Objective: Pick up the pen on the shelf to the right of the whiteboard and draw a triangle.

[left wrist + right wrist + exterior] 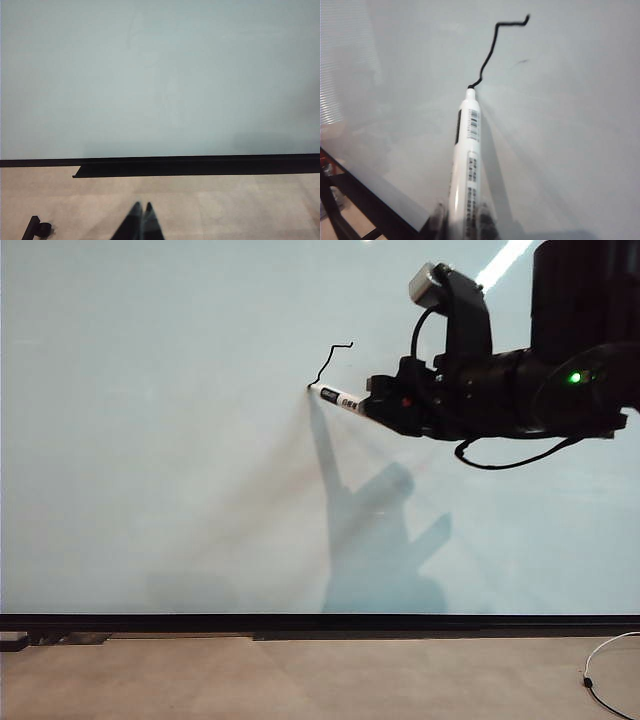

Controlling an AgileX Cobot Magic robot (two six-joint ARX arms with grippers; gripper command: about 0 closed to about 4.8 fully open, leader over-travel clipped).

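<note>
My right gripper (375, 403) (463, 220) is shut on the pen (338, 397) (466, 160), a slim white marker with a black label band. Its dark tip touches the whiteboard (150, 440) (570, 125) (160, 75) at the lower end of a thin black line (332, 359) (492, 47). That line is the only part of the triangle drawn: it runs up from the tip, then bends right into a short flat stroke. My left gripper (142, 206) hangs shut over the beige floor below the board, holding nothing. The shelf is out of view.
A black strip (320, 622) (200, 165) runs along the board's bottom edge. The right arm's shadow (380, 540) falls on the board below the pen. A thin cable (600, 680) lies on the floor at lower right. A small black fitting (37, 229) sits on the floor.
</note>
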